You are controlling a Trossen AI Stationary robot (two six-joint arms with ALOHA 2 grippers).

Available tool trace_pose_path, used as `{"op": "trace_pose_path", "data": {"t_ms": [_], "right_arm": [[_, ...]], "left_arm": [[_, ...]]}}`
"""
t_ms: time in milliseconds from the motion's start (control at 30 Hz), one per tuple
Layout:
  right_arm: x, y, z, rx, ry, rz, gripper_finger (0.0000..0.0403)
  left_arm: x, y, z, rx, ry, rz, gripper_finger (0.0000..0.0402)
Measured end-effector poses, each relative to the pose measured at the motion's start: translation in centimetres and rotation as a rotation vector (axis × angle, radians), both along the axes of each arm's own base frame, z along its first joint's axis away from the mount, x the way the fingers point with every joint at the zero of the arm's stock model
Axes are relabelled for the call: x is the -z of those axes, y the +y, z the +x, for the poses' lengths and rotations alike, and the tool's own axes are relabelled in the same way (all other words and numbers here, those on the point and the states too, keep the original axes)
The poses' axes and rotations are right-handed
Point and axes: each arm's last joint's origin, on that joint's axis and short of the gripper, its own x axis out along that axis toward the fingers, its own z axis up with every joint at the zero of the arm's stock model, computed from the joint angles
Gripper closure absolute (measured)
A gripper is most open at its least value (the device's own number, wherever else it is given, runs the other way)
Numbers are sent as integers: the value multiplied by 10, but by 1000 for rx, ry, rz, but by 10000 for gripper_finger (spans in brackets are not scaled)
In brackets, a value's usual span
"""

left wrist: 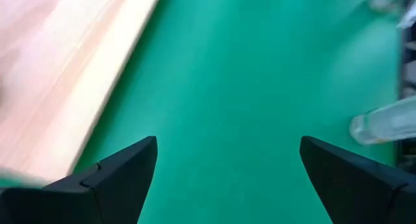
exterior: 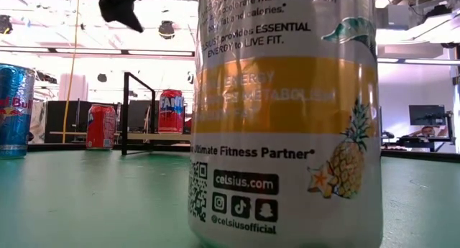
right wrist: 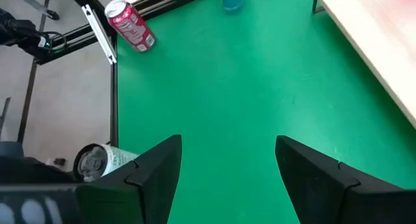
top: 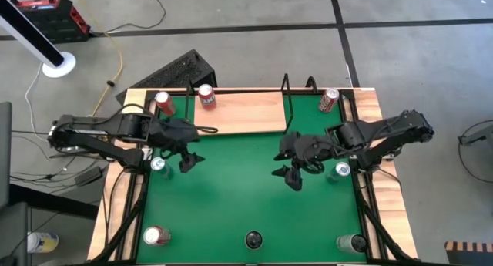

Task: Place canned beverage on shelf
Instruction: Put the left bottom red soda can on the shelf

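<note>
Nearest the low camera stood a white and yellow Celsius can (exterior: 284, 111), filling most of that view on the green table (top: 231, 189). Beyond it we saw a red can (exterior: 171, 111) on the shelf (top: 239, 112), which sat at the table's far edge with its black rod frame at the ends; from above that can (top: 206, 96) stood upright at the shelf's left end. Another red can (top: 163, 103) stood on the table just left of the shelf, and a third (top: 329, 100) to its right. We found the left gripper (top: 189, 160) hovering over the green near the shelf's left front, fingers spread wide and empty. The right gripper (top: 293, 176) hung over the table's right half, partly open, holding nothing
</note>
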Motion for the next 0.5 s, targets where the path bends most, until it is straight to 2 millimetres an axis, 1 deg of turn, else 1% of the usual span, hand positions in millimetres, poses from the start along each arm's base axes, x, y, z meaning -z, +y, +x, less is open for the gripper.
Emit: {"op": "trace_pose_path", "data": {"t_ms": [133,200,267,367,433,500], "right_arm": [[0,1,0,-2,-5,2,128],[0,-1,0,4,-4,1,128],[0,-3,1,17,-6,-2,128],[0,-9,3,26,-6,-13,128],[0,-12,3,24,-10,-29,128],[-1,-17,5,29,-12,-43,128]], "left_arm": [[5,-3,11,82,4,-37,40],[6,-7,15,143,6,-103,40],[5,-14,19,233,-13,-217,40],[-4,-32,22,369,-102,-348,40],[-14,-44,24,427,-181,-380,40],[-26,-55,22,465,-222,-397,40]]}}
